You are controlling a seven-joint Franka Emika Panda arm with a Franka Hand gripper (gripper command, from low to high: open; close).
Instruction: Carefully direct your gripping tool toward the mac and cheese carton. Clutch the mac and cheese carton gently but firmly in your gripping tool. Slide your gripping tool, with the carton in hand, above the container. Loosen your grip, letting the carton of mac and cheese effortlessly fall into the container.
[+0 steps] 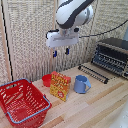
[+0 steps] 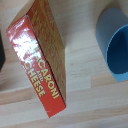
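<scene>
- The gripping tool (image 1: 60, 52) hangs in the air above the wooden worktop (image 1: 95, 107), its two dark-blue fingers pointing down over the carton.
- Its jaws stand spread with a gap between them and hold nothing.
- The mac and cheese carton (image 1: 60, 86) stands upright on the worktop, directly below the tool and well apart from it.
- In the wrist view the carton (image 2: 41, 57) shows its narrow top edge and one printed side with the words "MACARONI" and "CHEESE".
- A blue mug (image 1: 81, 84) sits just beside the carton on the exterior view's right; the wrist view shows its open rim (image 2: 116, 45).
- A small red bowl (image 1: 47, 80) sits just behind the carton, toward the exterior view's left.
- The container (image 1: 21, 104), a red mesh basket with a light blue rim, rests on the worktop at the exterior view's left, near the carton but not touching it.
- A toaster oven (image 1: 111, 56) stands at the exterior view's right, with a dark wire rack (image 1: 94, 72) lying in front of it.
</scene>
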